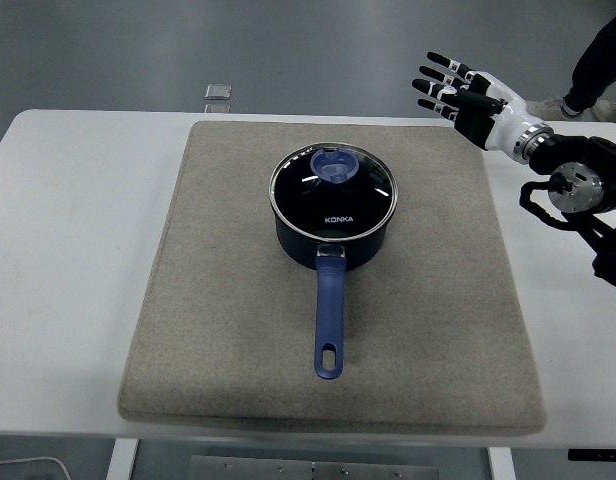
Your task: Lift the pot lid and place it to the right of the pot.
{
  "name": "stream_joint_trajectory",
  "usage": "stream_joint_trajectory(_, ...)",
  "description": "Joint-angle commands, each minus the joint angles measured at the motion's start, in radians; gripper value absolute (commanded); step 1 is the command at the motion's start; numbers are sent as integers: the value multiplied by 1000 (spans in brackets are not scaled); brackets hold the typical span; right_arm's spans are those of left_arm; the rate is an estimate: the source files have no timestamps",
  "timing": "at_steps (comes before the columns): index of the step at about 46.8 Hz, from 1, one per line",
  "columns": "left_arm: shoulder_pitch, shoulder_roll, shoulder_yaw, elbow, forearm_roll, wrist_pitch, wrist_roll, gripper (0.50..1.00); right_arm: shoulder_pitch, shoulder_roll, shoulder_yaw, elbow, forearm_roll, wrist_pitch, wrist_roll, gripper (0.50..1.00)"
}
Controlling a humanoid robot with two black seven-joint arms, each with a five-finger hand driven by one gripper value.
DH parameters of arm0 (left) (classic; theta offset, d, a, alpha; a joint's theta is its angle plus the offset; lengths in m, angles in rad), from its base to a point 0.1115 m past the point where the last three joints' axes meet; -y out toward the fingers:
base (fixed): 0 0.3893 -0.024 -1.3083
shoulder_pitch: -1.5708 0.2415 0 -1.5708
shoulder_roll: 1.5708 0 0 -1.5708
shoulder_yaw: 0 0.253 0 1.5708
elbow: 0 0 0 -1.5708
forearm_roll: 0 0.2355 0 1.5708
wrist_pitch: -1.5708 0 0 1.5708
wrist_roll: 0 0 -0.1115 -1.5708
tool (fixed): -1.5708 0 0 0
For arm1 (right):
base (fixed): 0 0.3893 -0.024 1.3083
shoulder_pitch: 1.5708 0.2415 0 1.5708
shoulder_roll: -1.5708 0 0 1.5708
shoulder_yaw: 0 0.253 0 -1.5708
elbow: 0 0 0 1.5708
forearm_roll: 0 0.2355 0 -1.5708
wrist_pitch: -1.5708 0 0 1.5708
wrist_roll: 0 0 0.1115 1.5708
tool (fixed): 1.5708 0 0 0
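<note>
Fingers (435,82) of right hand (466,97) spread, holding nothing, raised past the mat's (238,350) far right corner, well apart from the pot (333,235). Lid (333,185) seated on pot, mid-mat on the desk (68,250); handle points to near edge. Advice: descend over blue knob (335,165), pinch squarely, lift straight up before moving right. Left hand unseen.

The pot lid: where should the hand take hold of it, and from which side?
Probably the blue knob at the middle of the lid, from straight above. The glass lid is flat and sits on top of the pot rim, so only the knob stands up. The right hand is open.
</note>
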Motion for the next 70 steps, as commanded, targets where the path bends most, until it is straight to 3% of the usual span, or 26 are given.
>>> stream_joint_trajectory(1,0,0,0,0,0,0,0,1000,0,0,-1,1,1,2,0,932)
stream_joint_trajectory(28,0,0,2,-2,0,0,-2,1000,16,-12,-1,-1,5,-12,8,932)
stream_joint_trajectory(58,0,0,3,0,0,0,-2,1000,63,-47,-15,1,-8,20,8,928)
stream_joint_trajectory(70,0,0,3,0,0,0,-2,1000,120,-44,-16,7,-224,20,11,928)
